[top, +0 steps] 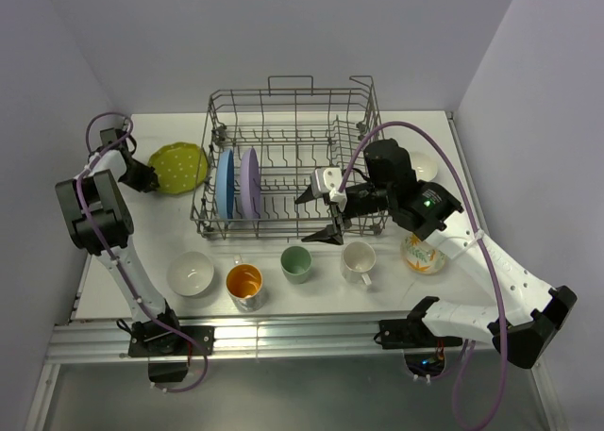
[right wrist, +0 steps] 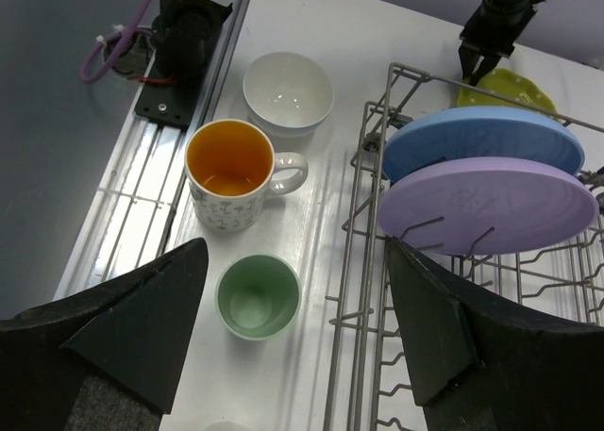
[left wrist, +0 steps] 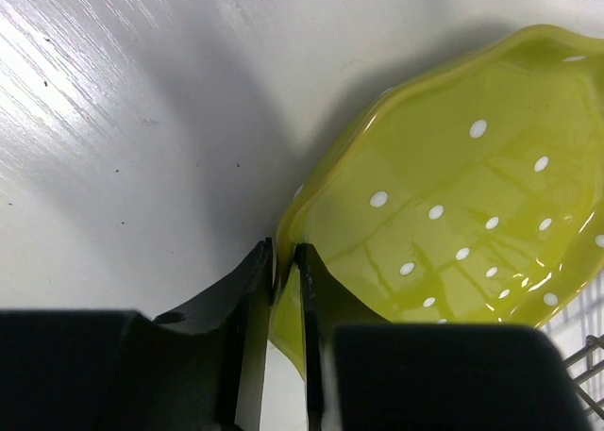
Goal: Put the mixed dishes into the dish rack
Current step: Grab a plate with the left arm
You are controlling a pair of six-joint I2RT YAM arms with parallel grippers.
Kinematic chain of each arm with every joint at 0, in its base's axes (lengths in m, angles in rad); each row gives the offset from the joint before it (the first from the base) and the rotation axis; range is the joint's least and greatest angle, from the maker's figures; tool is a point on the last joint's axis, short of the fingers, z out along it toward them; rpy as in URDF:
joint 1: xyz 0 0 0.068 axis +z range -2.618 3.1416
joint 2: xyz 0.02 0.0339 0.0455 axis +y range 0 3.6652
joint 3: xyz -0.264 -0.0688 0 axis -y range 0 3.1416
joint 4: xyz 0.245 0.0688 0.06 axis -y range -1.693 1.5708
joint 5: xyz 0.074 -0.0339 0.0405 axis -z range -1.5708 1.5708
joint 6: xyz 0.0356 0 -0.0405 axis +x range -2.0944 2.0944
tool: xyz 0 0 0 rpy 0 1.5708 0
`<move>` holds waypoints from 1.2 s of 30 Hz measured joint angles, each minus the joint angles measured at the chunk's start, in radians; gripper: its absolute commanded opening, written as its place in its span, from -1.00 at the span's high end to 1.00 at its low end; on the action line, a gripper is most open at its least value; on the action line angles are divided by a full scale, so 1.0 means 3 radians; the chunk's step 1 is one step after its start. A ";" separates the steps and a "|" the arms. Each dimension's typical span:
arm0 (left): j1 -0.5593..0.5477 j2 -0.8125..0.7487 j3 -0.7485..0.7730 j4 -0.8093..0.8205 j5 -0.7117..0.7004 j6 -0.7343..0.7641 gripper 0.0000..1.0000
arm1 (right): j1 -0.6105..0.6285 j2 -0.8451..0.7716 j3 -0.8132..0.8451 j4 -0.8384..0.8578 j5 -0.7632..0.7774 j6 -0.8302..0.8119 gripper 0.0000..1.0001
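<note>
The grey wire dish rack (top: pixel 293 92) stands at the back centre with a blue plate (top: pixel 225 184) and a lavender plate (top: pixel 249 183) upright at its left end. My left gripper (top: pixel 151 179) is shut on the rim of the yellow-green dotted plate (top: pixel 179 167), left of the rack; in the left wrist view the jaws (left wrist: pixel 285 261) pinch the plate's edge (left wrist: pixel 453 214). My right gripper (top: pixel 317 215) is open and empty over the rack's front edge. In the right wrist view it (right wrist: pixel 297 308) hangs above the pale green cup (right wrist: pixel 258 296) and the rack wall (right wrist: pixel 354 267).
Along the front stand a white bowl (top: pixel 190 273), an orange-inside cup (top: pixel 243 285), the pale green cup (top: pixel 295 263), a white mug (top: pixel 359 260) and a floral bowl (top: pixel 422 252). Another white bowl (top: pixel 421 167) sits right of the rack, partly behind my right arm.
</note>
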State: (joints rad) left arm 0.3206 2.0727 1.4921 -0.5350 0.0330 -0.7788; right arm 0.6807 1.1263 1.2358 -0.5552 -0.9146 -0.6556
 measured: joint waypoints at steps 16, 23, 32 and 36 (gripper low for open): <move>0.0221 -0.0746 -0.0547 -0.0029 0.0262 0.0023 1.00 | 0.0315 0.0412 0.0609 -0.0221 0.0301 -0.0095 -0.66; 0.0367 -0.1030 -0.0690 -0.0061 0.0304 0.0025 1.00 | 0.0708 0.0760 0.0874 -0.0220 0.0632 -0.0163 -0.68; 0.0488 -0.1306 -0.1086 -0.0051 0.0523 0.0062 1.00 | 0.1008 0.1546 0.1555 -0.0113 0.0785 -0.0149 -0.68; 0.0593 -0.1489 -0.1282 -0.0037 0.0591 0.0098 1.00 | 0.1022 0.1845 0.1808 0.0122 0.0776 0.0128 -0.64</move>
State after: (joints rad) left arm 0.4984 1.6260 1.1076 -0.5461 0.2104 -0.7494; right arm 0.9874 1.6798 1.7782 -0.5186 -0.6819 -0.6170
